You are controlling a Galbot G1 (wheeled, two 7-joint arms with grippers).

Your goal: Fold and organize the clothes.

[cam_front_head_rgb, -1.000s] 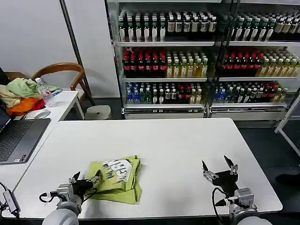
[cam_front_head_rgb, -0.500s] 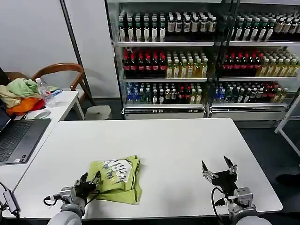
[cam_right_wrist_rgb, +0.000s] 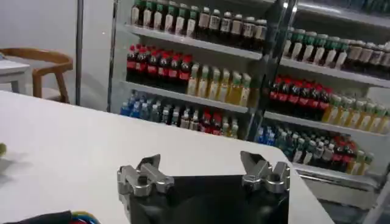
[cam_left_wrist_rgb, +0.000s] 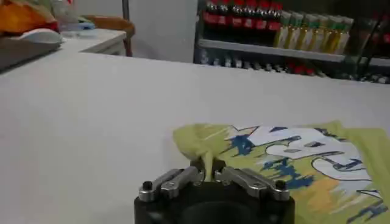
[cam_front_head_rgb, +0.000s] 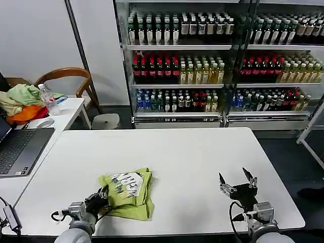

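Clothes (cam_front_head_rgb: 127, 194) here means one lime yellow-green shirt, folded into a rough rectangle and lying flat on the white counter (cam_front_head_rgb: 187, 162) toward its near-left part. Contrary to a plain shirt, its upper face carries a white, blue and orange print, plain to see in the left wrist view (cam_left_wrist_rgb: 304, 161). From the shirt's middle, the left claw (cam_front_head_rgb: 99, 199) sits at about 8 o'clock, low at the counter's near edge. In the left wrist view the left claw (cam_left_wrist_rgb: 206, 175) has its fingers drawn close together with a thin tongue of the yellow-green fabric between them, so it is pinching the shirt's left edge. That edge is lifted slightly into a small peak, while the rest of the cloth lies on the counter.

The right claw (cam_front_head_rgb: 236, 181) waits at about 3 o'clock from the shirt, well apart from it, above the near-right part of the counter. Its two fingers point upward and stand wide apart, holding nothing; the right wrist view (cam_right_wrist_rgb: 206, 172) shows the same wide gap.

At about 10 o'clock from the shirt, a side desk (cam_front_head_rgb: 68, 112) bears a laptop (cam_front_head_rgb: 20, 147) and a heap of pale green, beige and orange garments (cam_front_head_rgb: 21, 103). Shelves of bottled drinks (cam_front_head_rgb: 217, 61) fill the background at 12 o'clock.
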